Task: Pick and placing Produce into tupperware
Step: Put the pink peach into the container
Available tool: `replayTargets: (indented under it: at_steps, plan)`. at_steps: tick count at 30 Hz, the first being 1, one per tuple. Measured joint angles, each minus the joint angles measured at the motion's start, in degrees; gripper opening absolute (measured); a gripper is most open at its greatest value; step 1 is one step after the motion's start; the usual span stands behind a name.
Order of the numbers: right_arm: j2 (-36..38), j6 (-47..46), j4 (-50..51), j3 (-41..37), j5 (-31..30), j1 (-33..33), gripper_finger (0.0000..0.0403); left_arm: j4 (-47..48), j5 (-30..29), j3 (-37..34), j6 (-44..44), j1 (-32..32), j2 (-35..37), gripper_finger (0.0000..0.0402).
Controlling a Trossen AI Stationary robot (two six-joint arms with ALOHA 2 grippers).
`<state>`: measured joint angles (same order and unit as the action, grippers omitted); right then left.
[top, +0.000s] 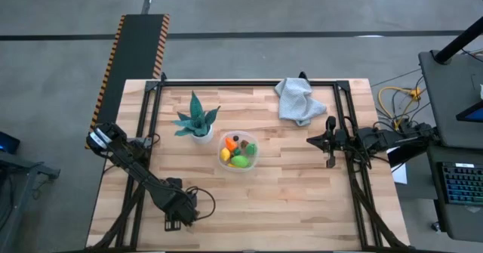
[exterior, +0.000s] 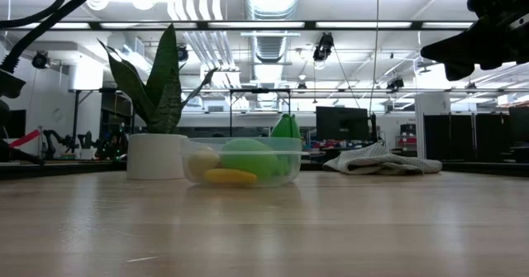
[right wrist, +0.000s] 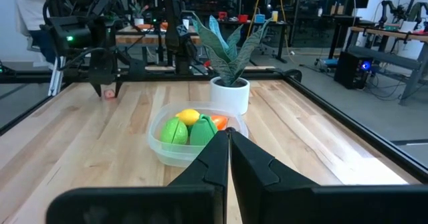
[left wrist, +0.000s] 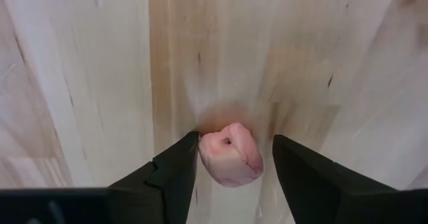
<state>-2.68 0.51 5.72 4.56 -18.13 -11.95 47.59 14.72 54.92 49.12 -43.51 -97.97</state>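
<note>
Hovering at the table's near-left edge in the high view, left gripper [top: 175,223] sits well apart from the tupperware [top: 238,152], which holds green, yellow and orange produce [top: 237,153]. Low view: tub beside white plant pot [exterior: 155,155]. Left wrist view: fingers [left wrist: 175,167] part open around a pink piece [left wrist: 231,154], one touching it. Right wrist view: right gripper [right wrist: 228,138] pinched shut, empty, tub ahead of it.
</note>
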Motion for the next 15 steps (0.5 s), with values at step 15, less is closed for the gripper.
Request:
replayTargets:
  at_steps: [15]
  plan:
    - [0.0,0.1,-0.1,0.0,0.0,0.0,0.0009,0.5,0.3,-0.9,-3.2,0.0,0.1,0.0038]
